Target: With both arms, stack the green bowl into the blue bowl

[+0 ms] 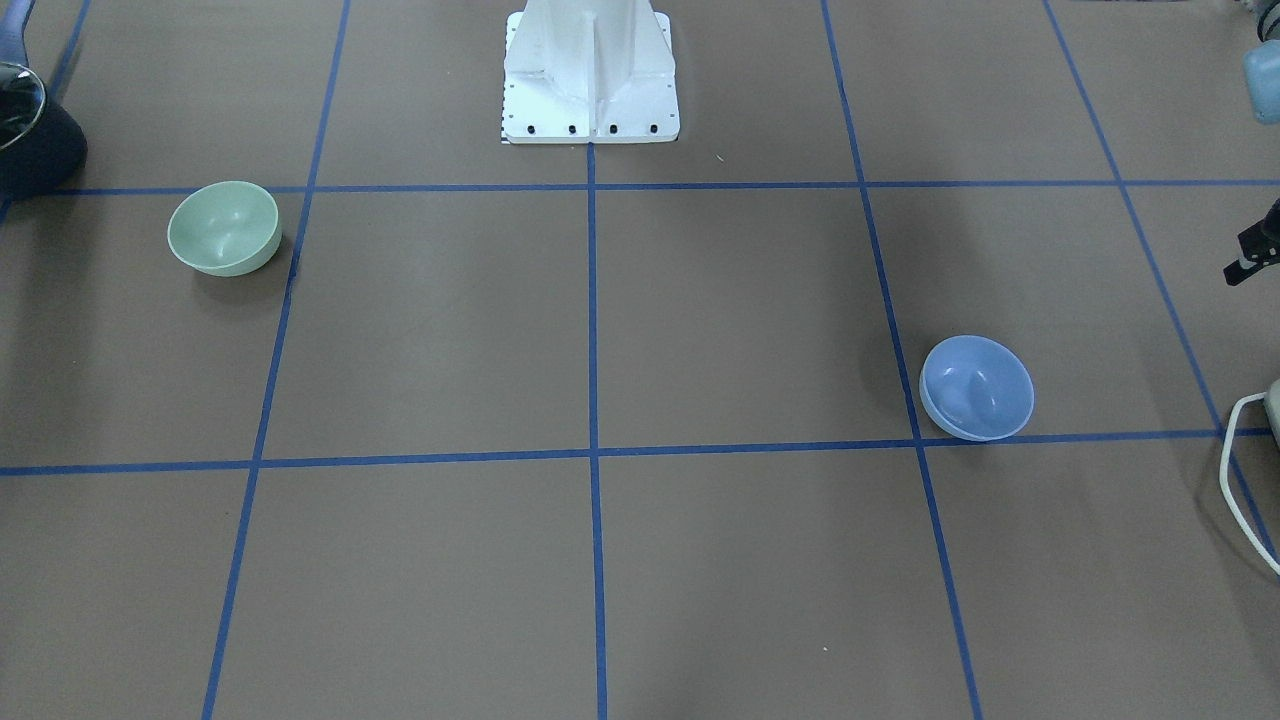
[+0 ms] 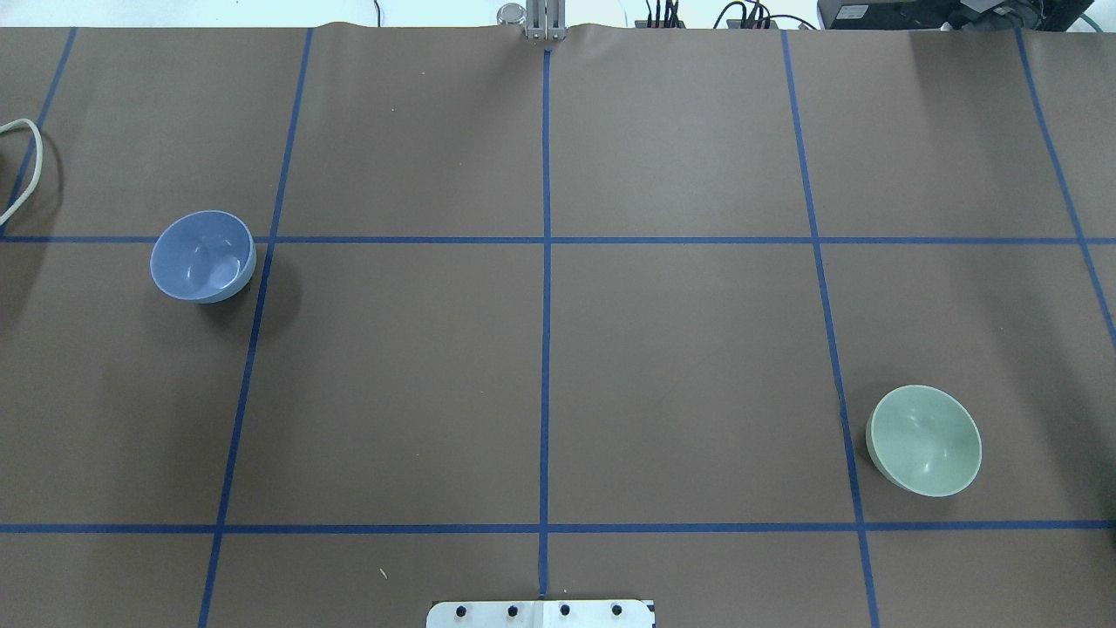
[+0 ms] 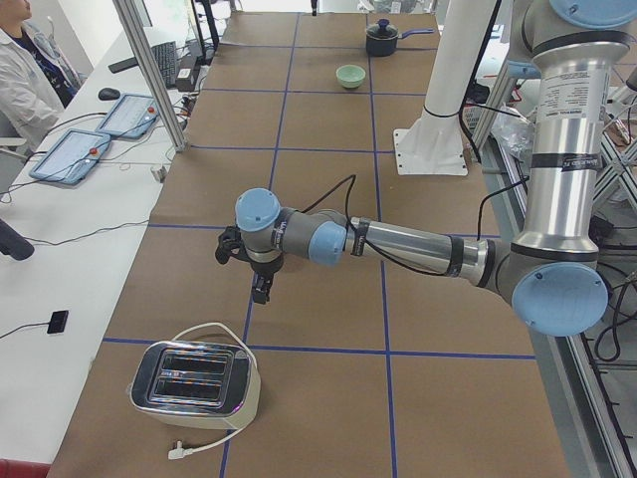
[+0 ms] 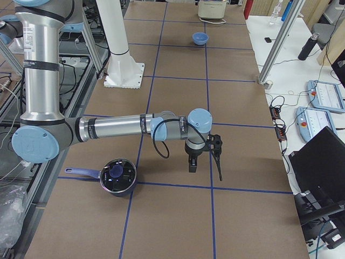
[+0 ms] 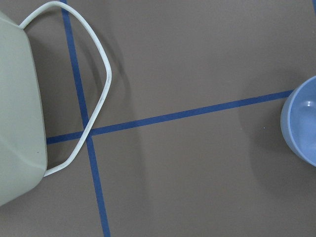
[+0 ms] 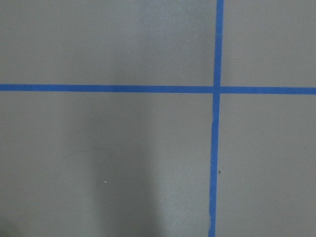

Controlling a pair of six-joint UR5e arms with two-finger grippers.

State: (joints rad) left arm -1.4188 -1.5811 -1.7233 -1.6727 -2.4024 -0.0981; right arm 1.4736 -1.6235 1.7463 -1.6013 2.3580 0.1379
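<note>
The green bowl (image 1: 222, 228) stands upright and empty on the table on the robot's right side; it also shows in the overhead view (image 2: 924, 440) and far off in the exterior left view (image 3: 349, 76). The blue bowl (image 1: 977, 387) stands upright and empty on the robot's left side, also seen from overhead (image 2: 203, 256) and at the left wrist view's right edge (image 5: 302, 121). The left gripper (image 3: 254, 271) hovers over the table near the toaster, apart from the blue bowl. The right gripper (image 4: 205, 161) hovers near the pot, apart from the green bowl. I cannot tell whether either is open or shut.
A toaster (image 3: 194, 383) with a white cable (image 5: 98, 74) stands at the table's left end. A dark pot (image 4: 117, 175) stands at the right end. The white pedestal base (image 1: 590, 75) stands at the table's robot side. Blue tape lines grid the brown table.
</note>
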